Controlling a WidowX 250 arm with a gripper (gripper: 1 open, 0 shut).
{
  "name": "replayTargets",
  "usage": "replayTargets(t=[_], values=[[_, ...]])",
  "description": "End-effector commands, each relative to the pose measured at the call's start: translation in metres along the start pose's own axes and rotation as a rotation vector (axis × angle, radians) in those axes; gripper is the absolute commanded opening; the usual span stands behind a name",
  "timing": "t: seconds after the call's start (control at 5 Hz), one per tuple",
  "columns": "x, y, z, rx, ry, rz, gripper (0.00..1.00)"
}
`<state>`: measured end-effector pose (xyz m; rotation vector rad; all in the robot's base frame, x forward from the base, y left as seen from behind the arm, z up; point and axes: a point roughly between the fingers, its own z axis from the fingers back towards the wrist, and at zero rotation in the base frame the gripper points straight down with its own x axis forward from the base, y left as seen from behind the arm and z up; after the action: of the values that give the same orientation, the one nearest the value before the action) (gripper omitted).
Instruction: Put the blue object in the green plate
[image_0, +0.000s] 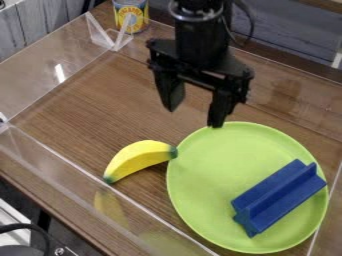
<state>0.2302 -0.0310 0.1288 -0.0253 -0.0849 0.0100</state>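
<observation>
Blue block: dark blue object, long and rectangular with a raised stepped ridge along one edge. It's lying inside the green plate, over on the right half, angled so one end points up-right toward the rim.

Green plate: big round lime-green plate with a shallow rim, sitting on the wooden table at lower right. The right edge stays just inside the shot.

Gripper: black gripper pointing straight down, hanging above the table just behind the plate's far rim. Fingers are spread wide apart with nothing between them, not touching the block or the plate.

Banana: yellow banana lying on the table right beside the plate's left edge; its tip looks like it meets the rim, but can't say for sure whether it actually touches.

Table: dark wood-grain tabletop, boxed in by clear acrylic walls along the left and front.

Background: a yellow can-ish container at the back, behind the clear wall. Too blurry to read the label.
</observation>
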Motion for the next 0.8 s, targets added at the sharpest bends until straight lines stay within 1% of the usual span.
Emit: replayTargets(t=[0.0,0.2,0.4,0.6], values=[[0.001,-0.030,-0.006,-0.023,-0.044,-0.020,1.00],[-0.002,-0.074,-0.024,-0.047,-0.050,-0.052,1.00],[-0.006,-0.082,-0.039,-0.054,-0.056,-0.014,0.00],[-0.013,-0.077,-0.041,-0.048,-0.077,0.061,1.00]])
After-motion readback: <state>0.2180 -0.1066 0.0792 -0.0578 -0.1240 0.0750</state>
